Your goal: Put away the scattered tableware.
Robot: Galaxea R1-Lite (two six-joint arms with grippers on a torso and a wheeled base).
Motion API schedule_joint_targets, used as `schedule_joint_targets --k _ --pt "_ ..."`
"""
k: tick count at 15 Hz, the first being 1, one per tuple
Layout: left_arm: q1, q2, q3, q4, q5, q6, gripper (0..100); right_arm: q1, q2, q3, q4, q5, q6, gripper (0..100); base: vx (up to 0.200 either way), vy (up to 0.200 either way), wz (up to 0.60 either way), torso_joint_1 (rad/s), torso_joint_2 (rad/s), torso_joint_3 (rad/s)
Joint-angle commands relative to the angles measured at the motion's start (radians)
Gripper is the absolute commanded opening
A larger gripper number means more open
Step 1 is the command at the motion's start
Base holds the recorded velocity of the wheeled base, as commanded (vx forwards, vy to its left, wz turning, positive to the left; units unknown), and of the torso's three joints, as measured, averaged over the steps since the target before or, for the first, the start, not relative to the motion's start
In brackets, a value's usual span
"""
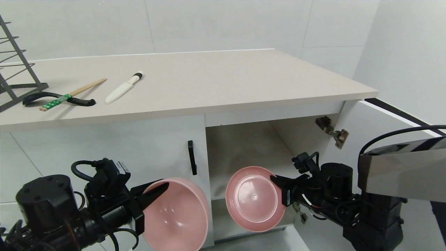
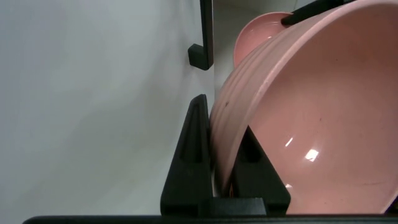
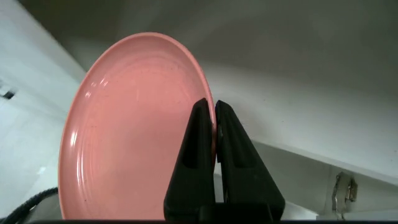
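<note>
left jaws clamp the bowl [image 1: 177, 216] rim, right jaws the plate [image 1: 254, 198] edge, held low before the open cabinet [image 1: 244, 146] for stowing.

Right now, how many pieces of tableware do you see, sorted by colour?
Pink: 2, the bowl in the left gripper and the plate in the right gripper.
Black: 1, the ladle.
White: 1, the knife.
Wood: 1, the chopsticks.
Total: 5.
</note>
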Motion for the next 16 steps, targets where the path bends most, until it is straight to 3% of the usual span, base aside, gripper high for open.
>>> schedule_joint_targets --k 1,11,14,16 --pt "0.001 -0.007 -0.001 -0.001 0.000 0.000 0 -0.001 0.039 -0.033 -0.001 0.000 0.006 0 0.000 0.000 0.00 0.000 0.00 0.000" --pt "-0.007 -0.011 0.000 -0.001 0.000 -0.001 0 -0.012 0.215 -0.298 -0.001 -0.072 0.105 0 0.000 0.000 0.00 0.000 0.00 0.000" --pt "-0.007 -0.014 0.000 -0.001 0.000 -0.001 0 -0.012 0.226 -0.324 -0.001 -0.072 0.115 0 0.200 0.000 0.00 0.001 0.00 0.001" --pt "-0.008 -0.019 0.000 -0.001 -0.002 0.000 0 -0.013 0.226 -0.321 -0.001 -0.072 0.118 0 0.000 0.000 0.00 0.000 0.00 0.000"
